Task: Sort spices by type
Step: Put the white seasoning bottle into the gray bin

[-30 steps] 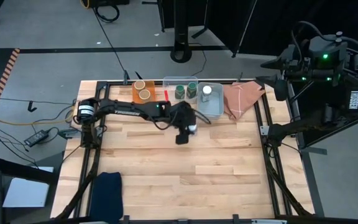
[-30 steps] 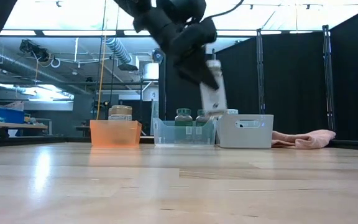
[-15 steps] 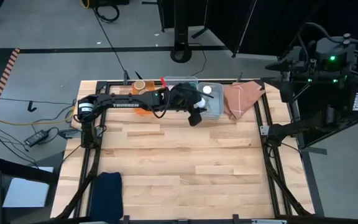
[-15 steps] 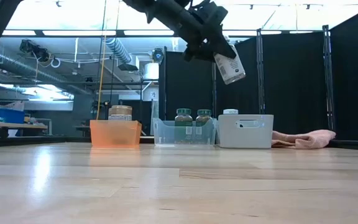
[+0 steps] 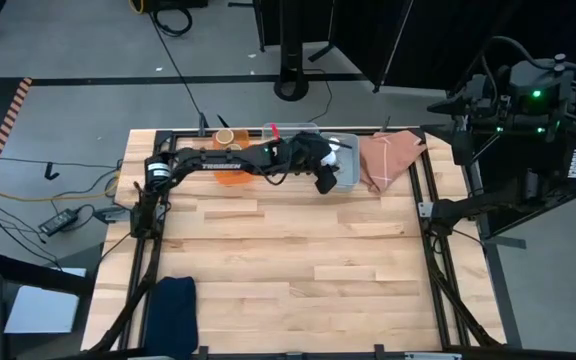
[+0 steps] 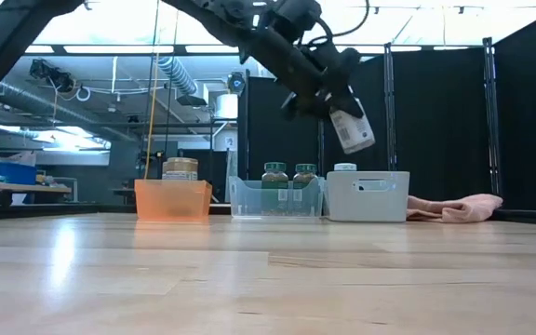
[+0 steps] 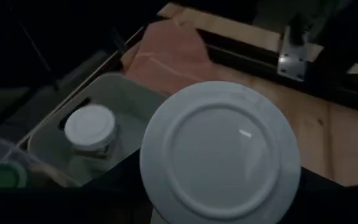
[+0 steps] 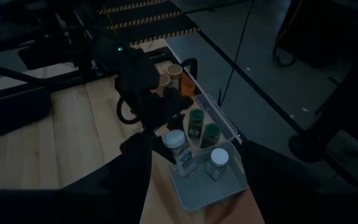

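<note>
My left gripper [image 6: 335, 104] is shut on a white-lidded spice jar [image 6: 354, 128] and holds it in the air over the pale bin [image 6: 368, 197], near the table's far edge. A second white-lidded jar [image 7: 90, 127] stands in that bin. Two green-lidded jars [image 6: 274, 173] [image 6: 303, 173] stand in the clear bin [image 6: 277, 199], and tan-lidded jars [image 6: 180, 167] in the orange bin [image 6: 170, 199]. My right arm [image 5: 498, 100] waits raised beyond the table's right edge, and its fingers [image 8: 129, 177] stand wide apart. My left gripper grips the white-lidded jar by its upper part, just under the lid [image 7: 219, 152], coming from above and slanting down toward the table's right. The lid hides the fingers in the wrist view. The jar hangs lifted clear and tilted, its bottom [image 6: 366, 144] toward the right.
The three bins stand in a row along the far edge. A pink cloth [image 5: 388, 160] lies to the right of the pale bin, and a dark blue cloth [image 5: 173, 310] lies at the near left corner. The rest of the wooden table [image 5: 298, 270] lies bare.
My left gripper has carried the white-lidded jar from the table's middle toward the far edge and to the right. It rose high, then came down somewhat over the pale bin. The jar has tipped further over and the gripper has stayed shut on it.
</note>
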You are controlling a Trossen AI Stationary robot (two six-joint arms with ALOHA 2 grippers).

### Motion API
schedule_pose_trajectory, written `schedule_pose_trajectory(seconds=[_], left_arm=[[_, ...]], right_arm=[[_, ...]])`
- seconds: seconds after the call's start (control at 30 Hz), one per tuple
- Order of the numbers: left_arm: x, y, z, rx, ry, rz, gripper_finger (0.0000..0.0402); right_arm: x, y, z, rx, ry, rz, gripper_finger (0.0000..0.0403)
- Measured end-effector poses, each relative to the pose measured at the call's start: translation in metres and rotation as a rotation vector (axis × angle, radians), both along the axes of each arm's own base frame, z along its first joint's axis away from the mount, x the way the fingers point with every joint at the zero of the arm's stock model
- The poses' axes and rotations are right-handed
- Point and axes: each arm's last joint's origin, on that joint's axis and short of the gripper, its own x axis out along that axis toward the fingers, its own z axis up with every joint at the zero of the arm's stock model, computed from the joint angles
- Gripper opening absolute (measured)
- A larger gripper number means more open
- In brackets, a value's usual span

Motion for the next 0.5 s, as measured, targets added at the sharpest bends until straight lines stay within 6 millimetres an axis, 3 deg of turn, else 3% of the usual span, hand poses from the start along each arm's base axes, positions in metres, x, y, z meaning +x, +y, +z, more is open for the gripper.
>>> schedule_pose_trajectory(seconds=[0.37,0.5], left_arm=[[0.033,0.019,0.000,-0.009,0.085,0.050,0.0200],[0.042,0.023,-0.009,0.026,0.157,0.076,0.0200]], right_arm=[[0.000,0.000,0.000,0.000,-0.001,0.000,0.0253],[0.000,0.000,0.000,0.000,-0.001,0.001,0.0250]])
